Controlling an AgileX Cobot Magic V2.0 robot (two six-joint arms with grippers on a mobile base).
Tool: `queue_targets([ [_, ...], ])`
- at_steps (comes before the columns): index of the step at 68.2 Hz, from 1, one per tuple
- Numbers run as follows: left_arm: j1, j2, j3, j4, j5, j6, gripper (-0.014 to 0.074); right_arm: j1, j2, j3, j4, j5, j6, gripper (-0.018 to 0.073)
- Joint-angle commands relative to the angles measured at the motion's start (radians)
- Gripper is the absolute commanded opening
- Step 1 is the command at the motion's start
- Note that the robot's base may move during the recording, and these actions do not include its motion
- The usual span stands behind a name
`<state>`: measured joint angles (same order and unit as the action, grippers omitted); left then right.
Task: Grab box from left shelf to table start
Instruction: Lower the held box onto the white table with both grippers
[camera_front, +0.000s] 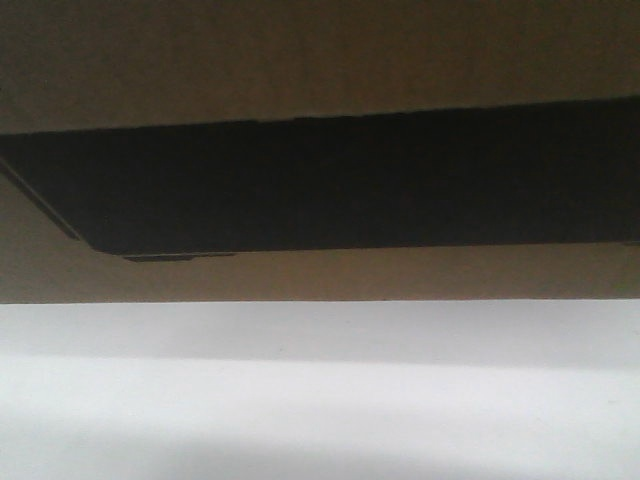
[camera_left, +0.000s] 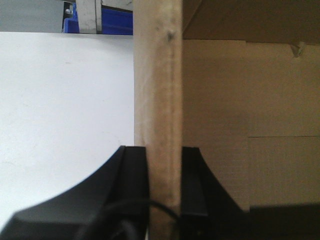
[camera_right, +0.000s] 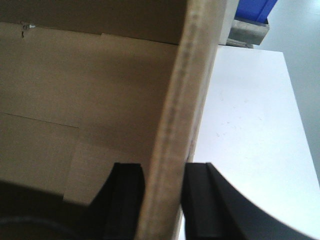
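The large brown corrugated cardboard box (camera_front: 300, 60) is pinched by one thin wall inside the left gripper (camera_left: 164, 192) and another inside the right gripper (camera_right: 162, 200) — cardboard that could be buckled, and the hold lost.

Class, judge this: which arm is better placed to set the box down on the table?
Neither alone, probably: the left gripper and right gripper each clamp a wall of the box, the table showing beside both. Lower them together.

The box (camera_front: 320, 180) blocks ahead; the table (camera_front: 320, 400) before it lies open.
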<state>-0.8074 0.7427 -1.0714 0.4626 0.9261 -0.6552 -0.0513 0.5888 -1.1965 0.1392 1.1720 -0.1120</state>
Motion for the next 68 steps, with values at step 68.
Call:
queue_targets([
  [68,-0.016,0.149,-0.042,-0.108,-0.220,-0.005,-0.0092,0.000,0.010,-0.033,0.055,-0.122,-0.020,0.0056],
])
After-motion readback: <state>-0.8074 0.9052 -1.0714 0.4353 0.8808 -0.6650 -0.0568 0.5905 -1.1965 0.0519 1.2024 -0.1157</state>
